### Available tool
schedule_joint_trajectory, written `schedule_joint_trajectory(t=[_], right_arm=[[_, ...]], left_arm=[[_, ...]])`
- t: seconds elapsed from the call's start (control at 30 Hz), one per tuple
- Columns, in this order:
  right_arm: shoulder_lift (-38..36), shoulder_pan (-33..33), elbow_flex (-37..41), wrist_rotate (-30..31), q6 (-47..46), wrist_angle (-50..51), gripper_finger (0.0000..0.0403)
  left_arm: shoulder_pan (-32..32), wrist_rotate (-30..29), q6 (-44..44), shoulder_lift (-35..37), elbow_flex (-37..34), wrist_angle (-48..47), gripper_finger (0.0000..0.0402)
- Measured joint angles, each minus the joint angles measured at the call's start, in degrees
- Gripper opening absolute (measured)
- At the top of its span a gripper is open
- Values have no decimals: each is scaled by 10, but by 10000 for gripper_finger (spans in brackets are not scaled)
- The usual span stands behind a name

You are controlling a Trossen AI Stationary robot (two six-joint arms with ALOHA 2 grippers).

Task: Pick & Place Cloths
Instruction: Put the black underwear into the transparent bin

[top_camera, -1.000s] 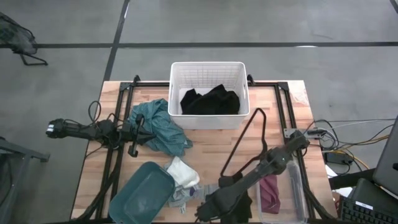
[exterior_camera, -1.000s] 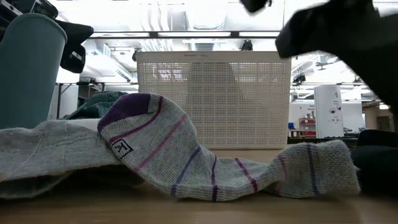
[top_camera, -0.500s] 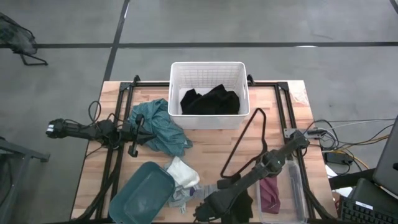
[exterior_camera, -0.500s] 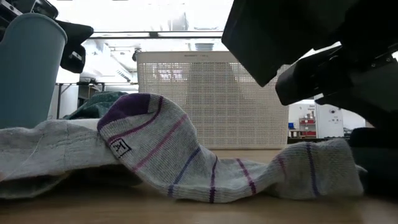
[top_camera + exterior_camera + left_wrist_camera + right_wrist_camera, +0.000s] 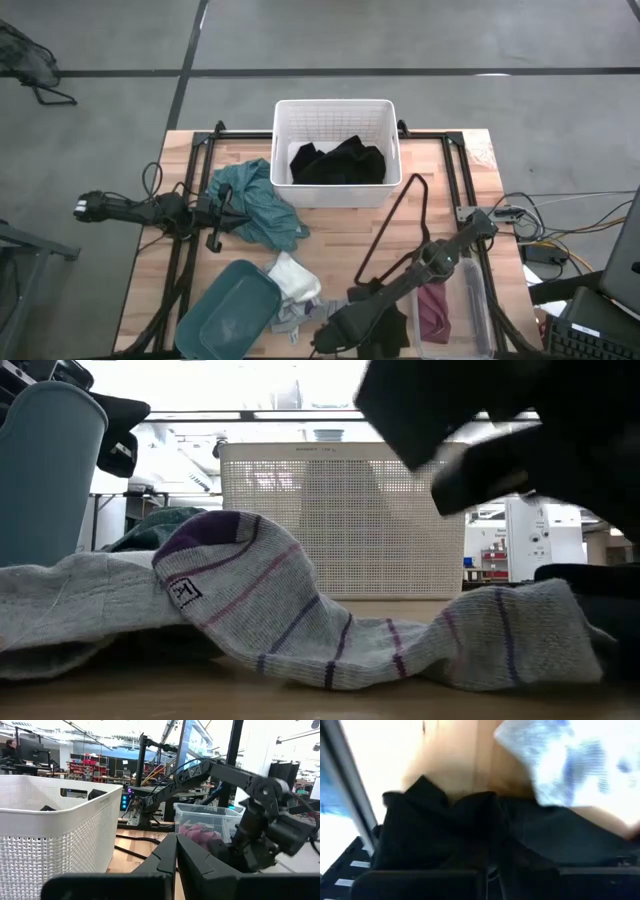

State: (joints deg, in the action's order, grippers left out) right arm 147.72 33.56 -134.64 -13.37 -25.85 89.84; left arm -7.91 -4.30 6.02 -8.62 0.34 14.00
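Fingers of the right gripper (image 5: 490, 870) are pressed together right over a small black cloth (image 5: 450, 825) at the near edge of the table (image 5: 340, 235) — they look closed, with dark fabric bunched at their tips, though whether they actually pinch it cannot be told. From above, that gripper (image 5: 325, 340) sits low by the table's front edge, beside a grey striped sock (image 5: 330, 625) and a white cloth (image 5: 293, 275). Just left of these lies a teal bin (image 5: 230, 308), and to the right a clear box (image 5: 455, 310) holds a maroon cloth (image 5: 433, 310). Farther back, a white basket (image 5: 335, 110) contains a large black cloth (image 5: 338, 162), and a large teal cloth (image 5: 255, 205) is heaped against the basket's left side. The left gripper (image 5: 222, 212) hangs still well above that teal cloth — its fingers (image 5: 167, 857) are shut together, holding nothing that can be seen.
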Motion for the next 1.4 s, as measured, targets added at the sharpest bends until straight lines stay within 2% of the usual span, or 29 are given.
schedule_joint_trajectory(t=[0.13,0.4,0.67,0.77,0.93,1.13,1.23,1.4], right_arm=[[-34,-7,0,24,-6,0,13],[-139,-12,0,123,-49,1,14],[-278,3,0,138,-186,2,13],[-332,23,0,148,-253,2,13],[-413,66,1,208,-339,2,13],[-473,138,11,282,-434,1,12],[-492,174,39,301,-478,1,12],[-507,226,132,289,-592,1,12]], left_arm=[[0,0,0,0,0,-1,18],[0,0,0,0,0,-1,17],[0,0,0,0,0,-4,16],[0,0,0,0,0,-4,17],[0,0,0,0,0,-4,18],[0,0,0,0,0,-4,17],[0,0,0,0,0,-4,18],[0,0,0,0,0,-4,16]])
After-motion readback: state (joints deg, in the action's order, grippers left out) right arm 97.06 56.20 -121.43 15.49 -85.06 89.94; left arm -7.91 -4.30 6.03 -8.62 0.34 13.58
